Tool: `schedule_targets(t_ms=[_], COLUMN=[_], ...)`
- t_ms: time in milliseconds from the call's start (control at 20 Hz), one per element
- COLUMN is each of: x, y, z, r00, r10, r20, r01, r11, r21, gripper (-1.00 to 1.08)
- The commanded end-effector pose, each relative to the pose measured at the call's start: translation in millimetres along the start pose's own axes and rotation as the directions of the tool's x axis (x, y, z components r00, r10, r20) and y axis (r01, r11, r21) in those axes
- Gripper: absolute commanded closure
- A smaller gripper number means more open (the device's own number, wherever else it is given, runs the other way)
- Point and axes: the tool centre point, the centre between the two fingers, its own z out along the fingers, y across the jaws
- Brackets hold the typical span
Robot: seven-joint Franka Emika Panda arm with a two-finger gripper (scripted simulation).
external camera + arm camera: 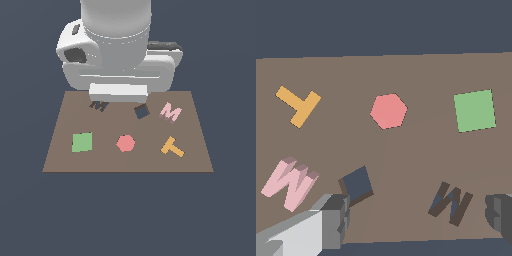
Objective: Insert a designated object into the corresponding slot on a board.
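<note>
Pale pink M-shaped block lying flat on the brown board, in the far row toward the exterior view's right, untouched and slightly tilted; also plain in the wrist view. Just nearer the camera from it, orange T-shaped block. Beside the pink M toward the exterior view's left, dark blue square cutout, rotated a little. Farther along the same far row, well apart from the pink letter, dark M-shaped slot, unfilled, partly under the arm's shadowing body. In the near row, red hexagon block at centre and green square block at the exterior view's left.

Above the far edge of the board, gripper spread wide and clasping nothing: one fingertip beside the blue cutout, the other past the M slot, both cutouts lying between them in the wrist view.
</note>
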Motion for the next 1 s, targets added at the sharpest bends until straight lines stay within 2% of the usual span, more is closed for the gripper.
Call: schedule_targets(t_ms=[0, 500, 950], x=[0.0, -7.5, -23.4], y=[0.0, -11.9, -43.8], z=[0.0, 9.0, 32.0], r00=[1.000, 0.999, 0.985], r10=[0.000, 0.048, 0.170], r20=[0.000, -0.002, -0.008], r01=[0.000, -0.048, -0.170], r11=[1.000, 0.999, 0.985], r21=[0.000, 0.002, 0.006], gripper=[-0.92, -0.92, -0.92])
